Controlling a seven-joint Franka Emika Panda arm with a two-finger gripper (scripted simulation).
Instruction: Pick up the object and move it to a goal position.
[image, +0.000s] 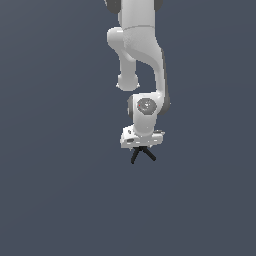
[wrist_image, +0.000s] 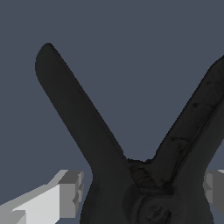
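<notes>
The object (image: 135, 157) is a small black inverted-V thing with two thin legs splaying from a ring-like loop. In the exterior view it hangs directly under my white gripper (image: 143, 148), legs pointing down and outward. In the wrist view the object (wrist_image: 100, 144) fills most of the picture, its two legs spreading away from the loop. My gripper (wrist_image: 144, 197) has its white fingers (wrist_image: 65, 194) pressed against both sides of the loop end. The fingertips are hidden in the exterior view.
The surroundings are a plain dark grey-blue surface with no other objects or edges in view. The white arm (image: 142, 60) reaches down from the top of the exterior view.
</notes>
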